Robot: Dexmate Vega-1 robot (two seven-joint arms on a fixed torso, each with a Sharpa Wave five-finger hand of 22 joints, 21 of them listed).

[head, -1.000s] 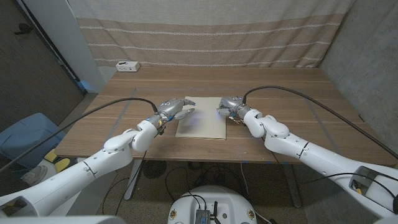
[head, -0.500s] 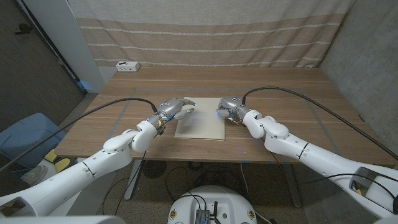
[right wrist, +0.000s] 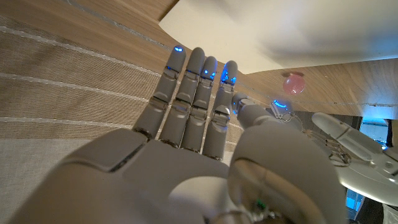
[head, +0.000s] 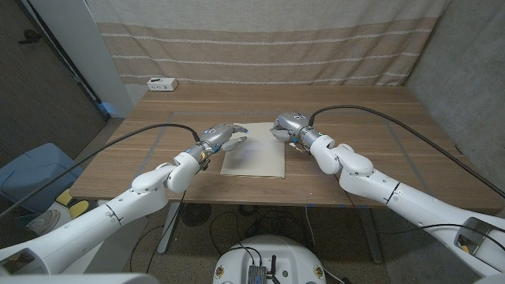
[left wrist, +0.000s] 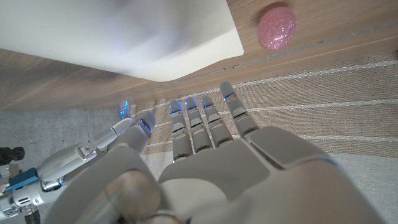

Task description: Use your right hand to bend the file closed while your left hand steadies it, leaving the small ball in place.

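Observation:
A cream file (head: 252,161) lies flat on the wooden table (head: 363,118), near its front middle. My left hand (head: 222,137) hovers at the file's far left corner, fingers spread and holding nothing. My right hand (head: 289,126) is at the file's far right corner, fingers straight and together, also holding nothing. A small pink ball (left wrist: 277,25) sits on the wood just off a corner of the file (left wrist: 124,37). The right wrist view has the ball (right wrist: 293,83) beyond the file's edge (right wrist: 261,31), close to my left hand (right wrist: 351,146).
A small white box (head: 162,83) stands at the table's far left corner. A striped curtain hangs behind the table. A blue seat (head: 31,175) is on the floor to the left. Bare wood stretches to the right of the file.
My right hand has risen a little above the file's far right corner. The left hand and the file have hardly moved.

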